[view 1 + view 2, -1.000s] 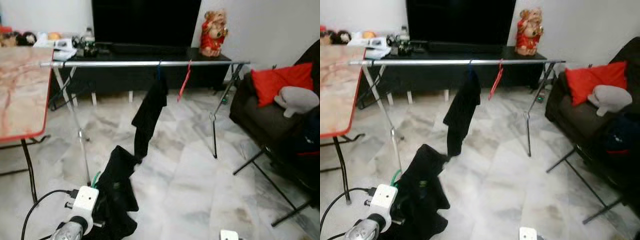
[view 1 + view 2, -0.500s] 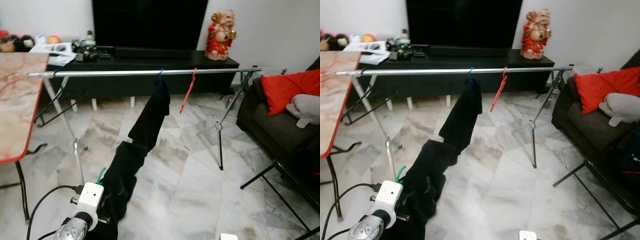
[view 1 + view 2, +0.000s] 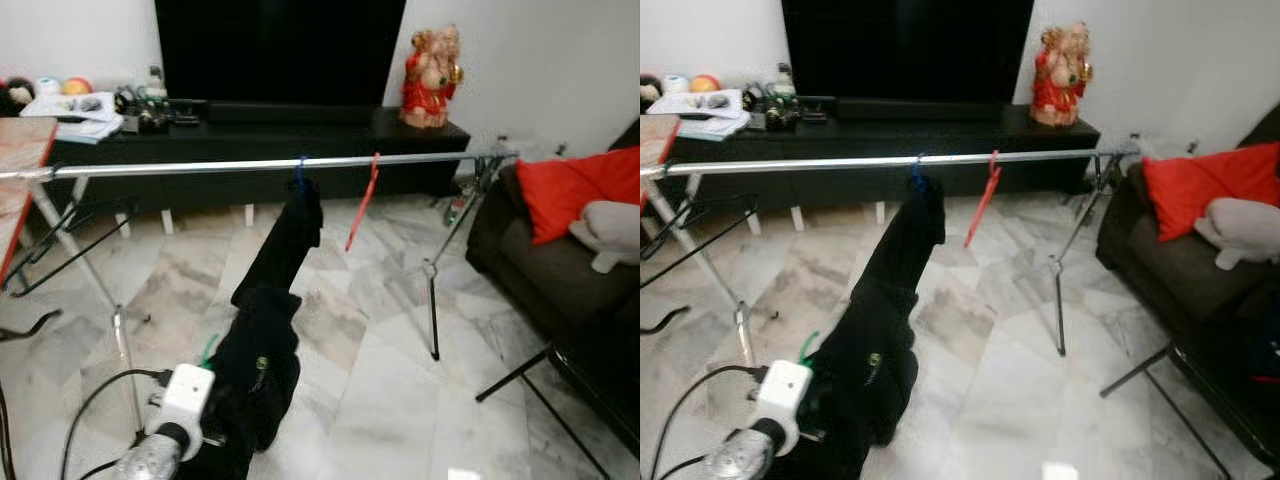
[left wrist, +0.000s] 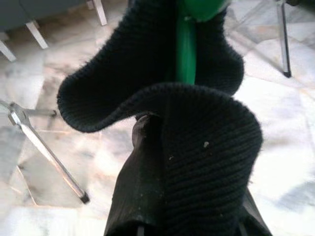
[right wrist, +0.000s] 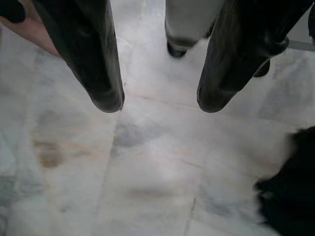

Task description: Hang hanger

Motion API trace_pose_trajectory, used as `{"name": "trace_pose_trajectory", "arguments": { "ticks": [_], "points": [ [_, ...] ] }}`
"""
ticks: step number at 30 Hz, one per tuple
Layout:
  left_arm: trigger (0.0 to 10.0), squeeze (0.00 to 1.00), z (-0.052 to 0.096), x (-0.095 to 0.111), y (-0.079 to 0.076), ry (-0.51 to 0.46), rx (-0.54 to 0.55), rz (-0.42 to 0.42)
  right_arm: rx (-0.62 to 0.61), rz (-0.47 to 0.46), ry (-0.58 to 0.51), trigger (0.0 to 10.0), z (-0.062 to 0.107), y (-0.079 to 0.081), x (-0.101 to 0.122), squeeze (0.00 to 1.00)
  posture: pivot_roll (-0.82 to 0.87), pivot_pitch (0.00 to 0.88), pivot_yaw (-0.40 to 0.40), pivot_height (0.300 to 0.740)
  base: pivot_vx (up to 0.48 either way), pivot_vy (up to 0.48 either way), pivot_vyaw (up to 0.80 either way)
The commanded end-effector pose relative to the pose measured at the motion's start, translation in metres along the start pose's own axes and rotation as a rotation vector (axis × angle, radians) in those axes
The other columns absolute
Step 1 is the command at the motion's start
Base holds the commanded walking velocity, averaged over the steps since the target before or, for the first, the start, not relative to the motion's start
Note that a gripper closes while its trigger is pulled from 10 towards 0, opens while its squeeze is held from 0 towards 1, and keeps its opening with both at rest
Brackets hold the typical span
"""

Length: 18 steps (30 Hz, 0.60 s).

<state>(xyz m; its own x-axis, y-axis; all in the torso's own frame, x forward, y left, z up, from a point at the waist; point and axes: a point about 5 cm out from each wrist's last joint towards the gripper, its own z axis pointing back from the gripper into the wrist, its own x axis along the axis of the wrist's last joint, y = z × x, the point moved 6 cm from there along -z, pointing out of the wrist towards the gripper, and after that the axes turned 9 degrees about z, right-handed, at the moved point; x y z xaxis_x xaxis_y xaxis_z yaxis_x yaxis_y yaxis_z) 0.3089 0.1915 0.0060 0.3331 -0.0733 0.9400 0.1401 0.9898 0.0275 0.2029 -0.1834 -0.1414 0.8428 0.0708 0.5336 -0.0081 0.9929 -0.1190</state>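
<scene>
A silver clothes rail [image 3: 200, 166] crosses the room at mid height. On it hang a blue hanger hook [image 3: 300, 166] carrying a long black garment [image 3: 290, 235], and beside it an empty red hanger [image 3: 362, 208]. Low at the front left, my left gripper [image 3: 228, 408] is buried in a second black knitted garment [image 3: 255, 385] on a green hanger [image 4: 186, 54], whose hook [image 3: 207, 350] pokes out above my wrist. The two black garments overlap in the eye views. My right gripper [image 5: 156, 101] is open over the marble floor with nothing between its fingers [image 5: 101, 73].
Behind the rail stands a black TV cabinet [image 3: 250, 125] with a red figurine [image 3: 428, 75]. A dark sofa with a red cushion [image 3: 575, 185] is on the right, with black frame legs [image 3: 520, 370] before it. The rack's legs [image 3: 432, 310] splay out; a table corner [image 3: 15, 140] is far left.
The whole view has swung so the table has slid nearly out on the left and the rail looks closer. The held garment is still at about the same height, just under the hanging one.
</scene>
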Motion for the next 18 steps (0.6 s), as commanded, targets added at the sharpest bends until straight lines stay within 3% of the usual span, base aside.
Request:
{"name": "trace_pose_trajectory", "arguments": {
  "ticks": [1,9,18],
  "points": [
    [10.0,0.0,-0.0036,0.0088,-0.0139,-0.032,-0.043,-0.002,-0.037,-0.003,0.019,10.0,0.0012,-0.0157,-0.0081,0.0,0.16,0.0,-0.09,0.74,0.337,0.0,0.0],
    [10.0,0.0,-0.0037,0.0078,-0.0162,-0.027,-0.056,-0.013,-0.035,0.003,0.021,10.0,0.0011,-0.0156,-0.0081,0.0,0.16,0.0,-0.094,0.74,0.328,0.0,0.0],
    [10.0,0.0,-0.0019,0.0107,-0.0219,-0.049,-0.083,0.002,-0.034,0.006,0.019,10.0,0.0011,-0.0163,-0.0076,0.0,0.16,0.0,-0.097,0.74,0.0,0.0,0.0]
  ]
}}
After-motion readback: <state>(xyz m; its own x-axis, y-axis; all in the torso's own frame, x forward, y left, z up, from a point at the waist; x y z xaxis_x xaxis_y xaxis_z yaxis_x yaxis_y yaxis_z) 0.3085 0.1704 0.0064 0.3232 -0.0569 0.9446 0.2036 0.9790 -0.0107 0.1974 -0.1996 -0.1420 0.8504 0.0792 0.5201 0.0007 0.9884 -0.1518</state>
